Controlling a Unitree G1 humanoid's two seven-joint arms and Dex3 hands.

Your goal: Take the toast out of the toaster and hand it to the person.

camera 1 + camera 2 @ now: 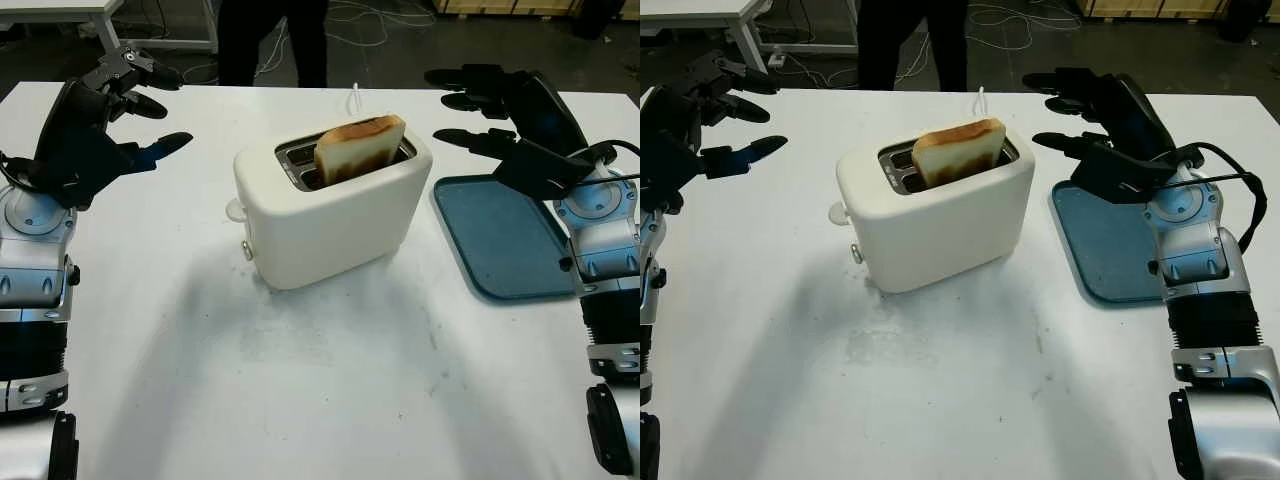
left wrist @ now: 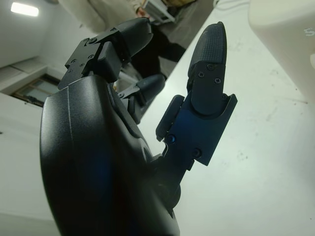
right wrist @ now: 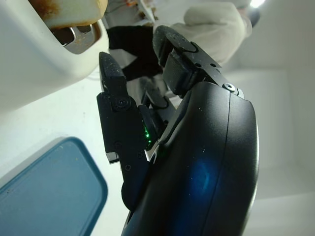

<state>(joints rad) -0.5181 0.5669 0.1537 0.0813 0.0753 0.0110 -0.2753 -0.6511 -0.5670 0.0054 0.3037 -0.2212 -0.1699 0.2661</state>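
Observation:
A white toaster (image 1: 330, 212) stands in the middle of the white table. A browned slice of toast (image 1: 360, 148) sticks up out of its front slot, leaning a little. My left hand (image 1: 135, 100) is raised above the table to the left of the toaster, open and holding nothing. My right hand (image 1: 470, 105) hovers to the right of the toaster, over the far end of the tray, open and apart from the toast. A person in dark trousers (image 1: 272, 40) stands at the far edge of the table.
A blue tray (image 1: 500, 235) lies on the table right of the toaster, under my right hand. A white cord (image 1: 355, 98) runs from behind the toaster toward the far edge. Cables lie on the floor beyond the table.

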